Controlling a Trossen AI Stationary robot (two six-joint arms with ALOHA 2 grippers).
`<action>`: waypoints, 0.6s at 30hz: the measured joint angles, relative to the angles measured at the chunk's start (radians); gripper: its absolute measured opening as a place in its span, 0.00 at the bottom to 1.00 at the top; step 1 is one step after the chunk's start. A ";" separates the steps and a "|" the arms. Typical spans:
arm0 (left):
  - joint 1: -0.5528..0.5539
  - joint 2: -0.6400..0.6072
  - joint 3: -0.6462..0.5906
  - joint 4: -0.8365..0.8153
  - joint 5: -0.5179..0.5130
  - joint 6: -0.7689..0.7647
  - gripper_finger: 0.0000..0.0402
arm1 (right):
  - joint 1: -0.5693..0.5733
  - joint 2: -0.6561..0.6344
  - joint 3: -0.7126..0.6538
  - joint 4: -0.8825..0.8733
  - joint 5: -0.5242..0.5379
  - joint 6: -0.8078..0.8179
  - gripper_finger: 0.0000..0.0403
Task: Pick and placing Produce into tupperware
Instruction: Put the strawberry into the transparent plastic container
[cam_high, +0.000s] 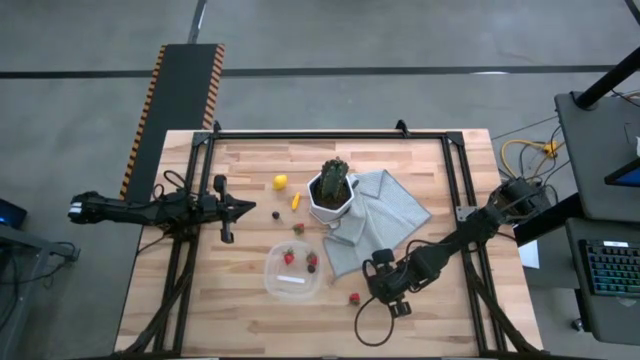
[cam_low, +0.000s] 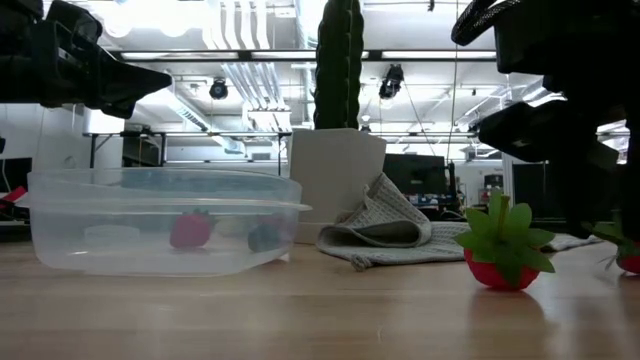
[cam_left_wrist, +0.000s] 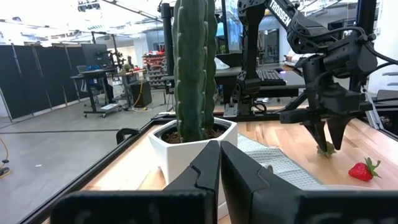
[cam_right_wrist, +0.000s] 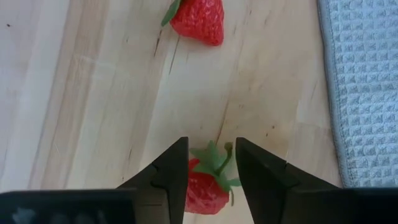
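Note:
The clear tupperware (cam_high: 293, 272) stands near the table's front, with two strawberries (cam_low: 190, 230) and a dark berry (cam_low: 262, 237) inside. My right gripper (cam_right_wrist: 211, 165) points down to the right of it, closing on a red strawberry (cam_right_wrist: 204, 193). Another strawberry (cam_high: 354, 297) lies on the wood between the gripper and the container. A lemon (cam_high: 280, 182), a banana (cam_high: 296, 201), a dark berry (cam_high: 276, 214) and a strawberry (cam_high: 298, 229) lie behind the container. My left gripper (cam_left_wrist: 219, 168) is shut and empty, held level at the table's left and pointing at the cactus. My right gripper has its two fingers on either side of the strawberry, not yet pinching it. The fingers come from above, pointing down. The strawberry (cam_low: 630, 262) sits on the wood.
A green cactus in a white faceted pot (cam_high: 332, 195) stands at the table's middle, with a crumpled grey cloth (cam_high: 385, 220) to its right, close behind my right gripper. Bare wood lies in front of the container and at the table's left.

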 joint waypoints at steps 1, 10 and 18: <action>0.000 0.000 0.000 0.000 0.000 0.000 0.00 | 0.000 0.000 0.000 0.000 0.000 0.000 0.29; 0.000 0.000 0.000 0.000 0.000 0.000 0.00 | 0.000 0.000 0.000 0.000 0.000 -0.001 0.18; 0.000 0.000 0.000 0.000 0.000 0.000 0.00 | -0.003 0.000 -0.001 -0.001 0.004 0.012 0.04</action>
